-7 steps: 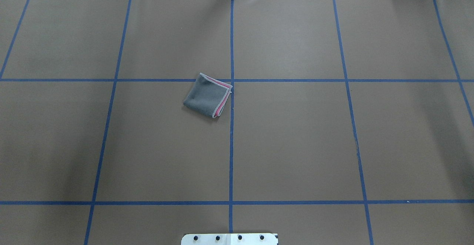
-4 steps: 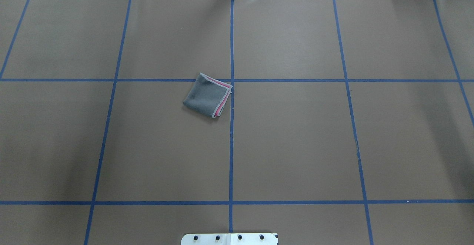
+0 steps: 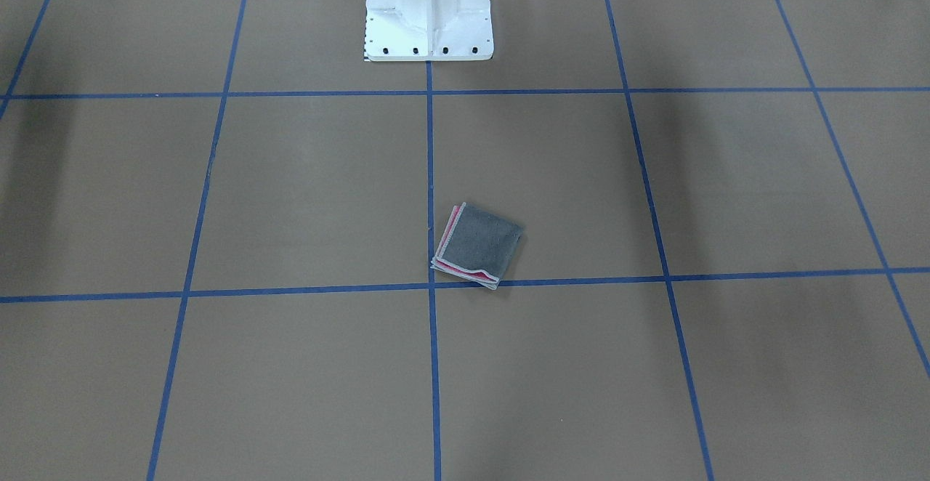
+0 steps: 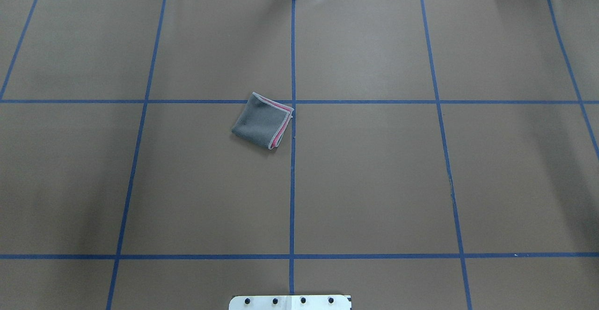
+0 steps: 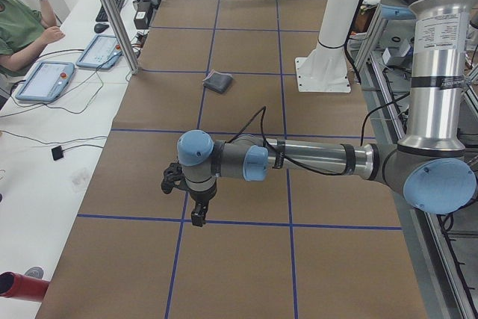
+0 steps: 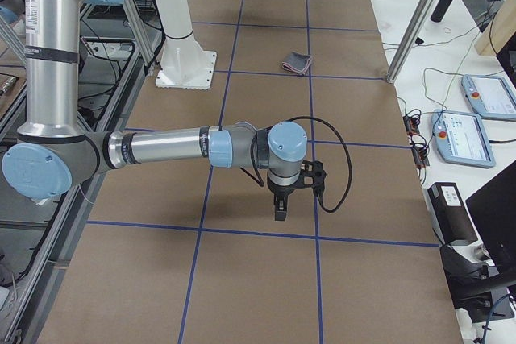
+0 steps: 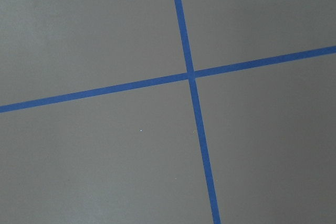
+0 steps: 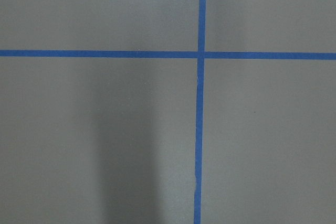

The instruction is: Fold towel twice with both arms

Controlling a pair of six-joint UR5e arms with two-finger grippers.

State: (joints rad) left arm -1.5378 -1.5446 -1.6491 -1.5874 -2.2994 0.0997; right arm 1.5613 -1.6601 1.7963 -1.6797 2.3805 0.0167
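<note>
Left arm (image 5: 314, 158): silver-grey tubes, light blue round joint caps, dark grey collars. A black cable loops off the forearm, strapped on. White printed label on the upright tube. Right arm (image 6: 161, 149): same build, same cable loop. Left gripper (image 5: 197, 220) and right gripper (image 6: 280, 215): small, black. Pedestal (image 3: 429, 9): white, flared, four dark bolts along base plate edge.

We see brown table cover (image 4: 374, 183) and blue tape grid (image 4: 292, 197). Tape crossing (image 7: 190, 74) below left gripper (image 5: 197, 219), second tape crossing (image 8: 201, 54) below right gripper (image 6: 280, 213). White pedestal (image 3: 429, 9) well apart from both. Across table from left gripper we note seated operator (image 5: 19, 31) in green shirt, two tablets (image 5: 43, 80), keyboard (image 5: 116, 1), aluminium post (image 5: 112, 13) near tablets.
</note>
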